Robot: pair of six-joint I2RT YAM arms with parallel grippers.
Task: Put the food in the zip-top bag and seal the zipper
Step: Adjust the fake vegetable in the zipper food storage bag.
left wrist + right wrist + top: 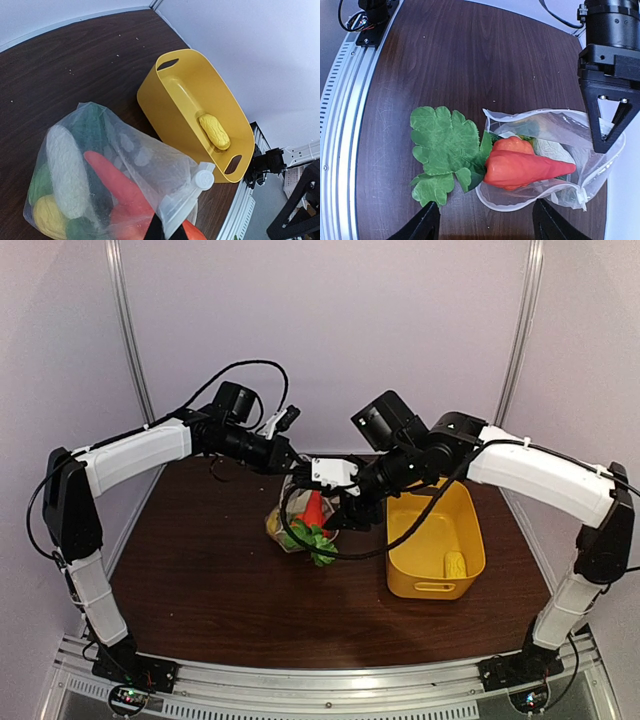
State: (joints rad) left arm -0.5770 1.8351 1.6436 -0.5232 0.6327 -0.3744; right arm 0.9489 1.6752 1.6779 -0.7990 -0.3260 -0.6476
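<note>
Zip-top bag (150, 162), food (65, 170) hazy inside

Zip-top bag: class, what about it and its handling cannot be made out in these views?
Top view: the zipper is hidden beneath the left pincer and right pincer.
Left wrist view: the bottom edge cuts off the left pincer.
Right wrist view: food behind the carrot blurs through the zip-top bag.

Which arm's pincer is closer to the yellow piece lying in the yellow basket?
Right. The right pincer hangs open over the bag, next to the basket holding the yellow piece; the left pincer holds the bag's edge, farther off.
</note>
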